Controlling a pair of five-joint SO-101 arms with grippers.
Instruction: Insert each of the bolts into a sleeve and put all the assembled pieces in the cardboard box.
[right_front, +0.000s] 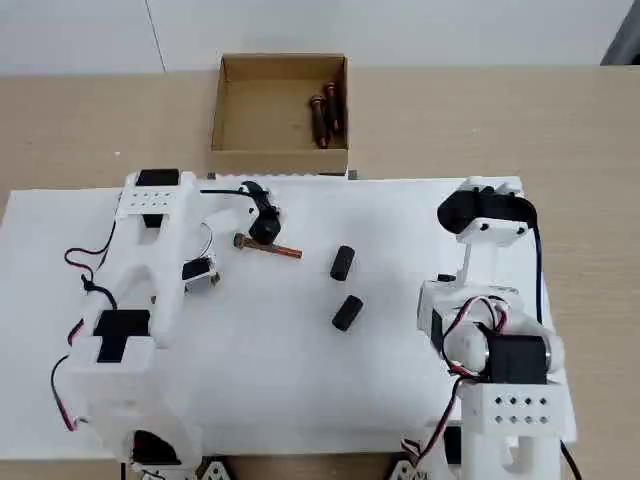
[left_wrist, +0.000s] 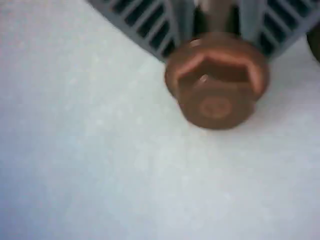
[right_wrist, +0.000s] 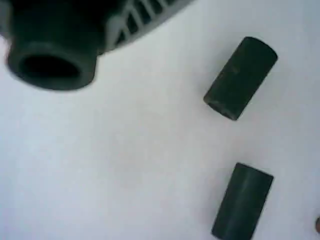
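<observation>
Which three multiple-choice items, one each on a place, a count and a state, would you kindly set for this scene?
1. Where does the cardboard box stand?
A) just beyond the white mat, on the wooden table
B) in the middle of the mat
C) under the right arm

2. How many black sleeves lie loose on the mat?
A) one
B) two
C) four

3. What does the left claw hold?
A) a copper bolt
B) a black sleeve
C) nothing

Key:
1 A: the box sits off the mat's edge, on bare wood.
2 B: the high view shows two lying apart, mid-mat.
3 A: the left wrist view shows the bolt's hex head gripped at the claw.
</observation>
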